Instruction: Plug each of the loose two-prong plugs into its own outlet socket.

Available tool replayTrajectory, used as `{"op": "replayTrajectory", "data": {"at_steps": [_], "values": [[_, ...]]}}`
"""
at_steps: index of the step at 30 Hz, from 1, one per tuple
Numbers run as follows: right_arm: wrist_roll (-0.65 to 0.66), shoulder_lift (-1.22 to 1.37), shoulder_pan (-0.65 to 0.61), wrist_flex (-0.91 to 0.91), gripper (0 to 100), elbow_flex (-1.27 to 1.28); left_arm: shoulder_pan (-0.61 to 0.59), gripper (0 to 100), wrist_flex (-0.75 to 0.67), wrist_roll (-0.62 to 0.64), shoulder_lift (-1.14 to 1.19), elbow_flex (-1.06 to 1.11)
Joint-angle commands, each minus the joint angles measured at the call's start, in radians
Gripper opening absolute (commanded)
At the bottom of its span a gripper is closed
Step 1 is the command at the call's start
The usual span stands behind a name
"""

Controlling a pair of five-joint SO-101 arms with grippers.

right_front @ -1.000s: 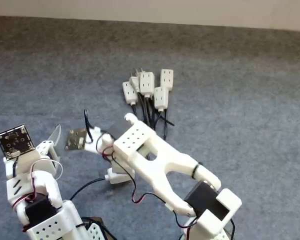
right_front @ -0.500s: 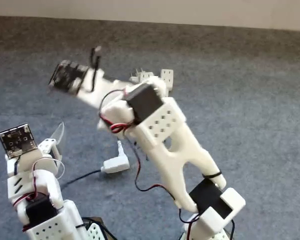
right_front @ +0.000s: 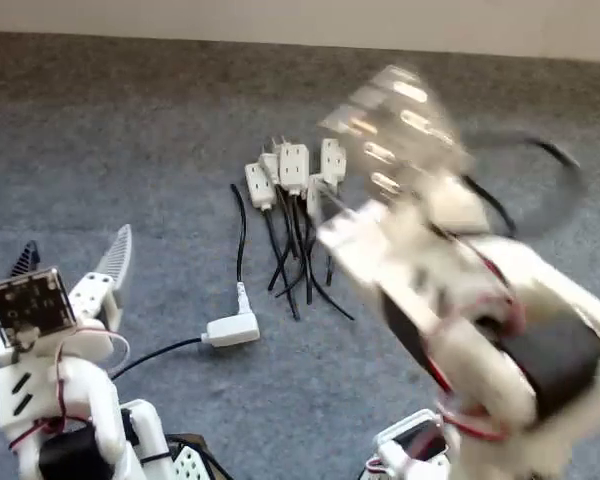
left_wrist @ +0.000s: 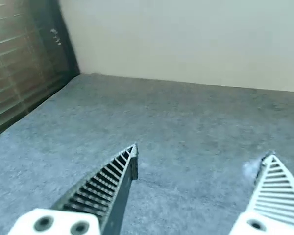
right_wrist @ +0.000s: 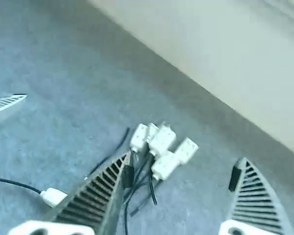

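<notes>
Several white outlet sockets (right_front: 295,170) with black cords lie bunched on the grey carpet at mid-back. They also appear between my right gripper's fingers as sockets (right_wrist: 161,146) far below. A white socket with a plug (right_front: 230,330) in it, a black cord from each, lies nearer the front, apart from the other sockets, and shows in the right wrist view. My right gripper (right_wrist: 183,161) is open and holds nothing; its arm (right_front: 460,300) is raised at the right, blurred. At the front left, my left gripper (right_front: 75,240) (left_wrist: 202,152) stands open over bare carpet.
Loose black cords (right_front: 280,260) trail from the sockets toward the front. A pale wall (right_front: 300,20) bounds the carpet at the back. Blinds (left_wrist: 19,54) stand off to one side in the left wrist view.
The right arm has swung up from low over the socket with the plug in it and across to the right. The socket now lies uncovered on the carpet. The left gripper's fingers are as far apart as before.
</notes>
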Motion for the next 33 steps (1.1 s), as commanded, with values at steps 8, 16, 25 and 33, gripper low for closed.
{"op": "replayTrajectory", "data": {"at_steps": [8, 16, 25, 33], "values": [[-0.020, -0.760, 0.173, -0.337, 30.0, 1.040, 0.191, 37, 0.264, -0.003, 0.002, -0.136], [-0.017, -1.256, 0.380, -0.618, 30.0, 1.529, 0.186, 37, 0.074, -0.006, 0.002, -0.136], [0.031, -1.236, 0.441, -0.917, 30.0, 1.552, 0.191, 37, -0.175, -0.005, 0.002, -0.137], [0.031, -1.236, 0.441, -1.162, 30.0, 1.534, 0.191, 37, -0.598, -0.003, 0.002, -0.142]]}}
